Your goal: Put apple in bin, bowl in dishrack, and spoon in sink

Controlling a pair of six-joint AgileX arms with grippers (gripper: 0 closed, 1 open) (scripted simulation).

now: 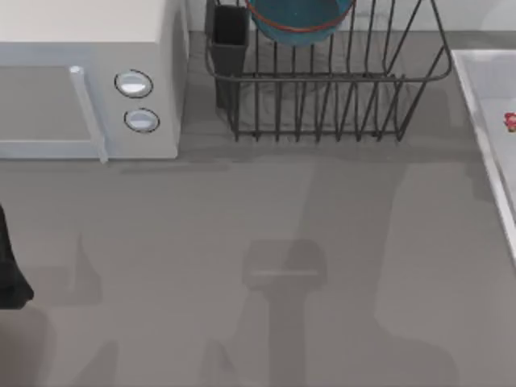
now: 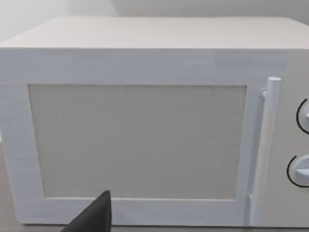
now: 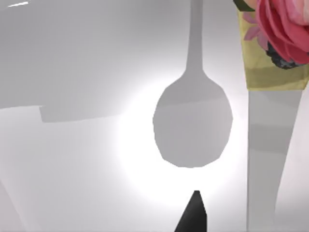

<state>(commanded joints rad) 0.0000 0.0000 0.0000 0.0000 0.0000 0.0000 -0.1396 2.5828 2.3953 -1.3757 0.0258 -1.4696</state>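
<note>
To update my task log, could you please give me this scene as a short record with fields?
bowl: in the dishrack, top centre
spoon: flower-patterned, at the sink, right side; resting or held, cannot tell
microwave: top left, door shut
left arm: parked at left edge, facing the microwave
right end effector: fingertip over the sink's pale floor

Open grey tabletop across front and middle, free passage. Back blocked: white microwave at left, black wire dishrack beside it, narrow gap between. Sink rim along right edge.
</note>
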